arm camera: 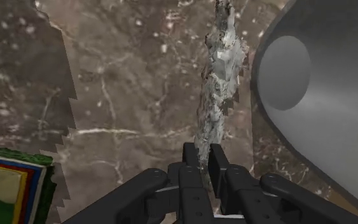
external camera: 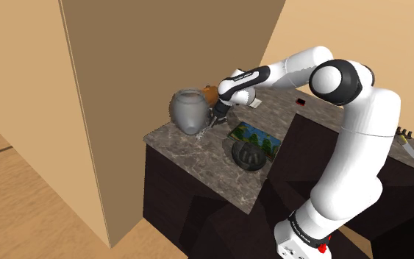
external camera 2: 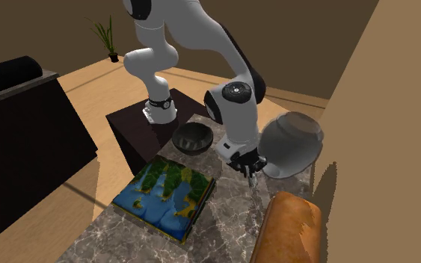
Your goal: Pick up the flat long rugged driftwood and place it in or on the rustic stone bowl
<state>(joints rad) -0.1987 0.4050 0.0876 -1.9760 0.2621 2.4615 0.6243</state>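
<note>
Flat long rugged grey driftwood (arm camera: 219,89) is running straight out from the all-black two-finger gripper (arm camera: 204,167), which is clamping its near end, over the brown marble countertop (arm camera: 126,95) just beside a round grey jar (arm camera: 323,95), with the dark round bowl (external camera 2: 192,138) sitting behind the hand near the counter's stand-side edge.

Near end of driftwood (arm camera: 220,70) hidden in gripper (arm camera: 203,158); grey jar (arm camera: 327,108) cropped.

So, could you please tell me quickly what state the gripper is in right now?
The gripper is closed, holding the grey rugged driftwood by one end.
</note>
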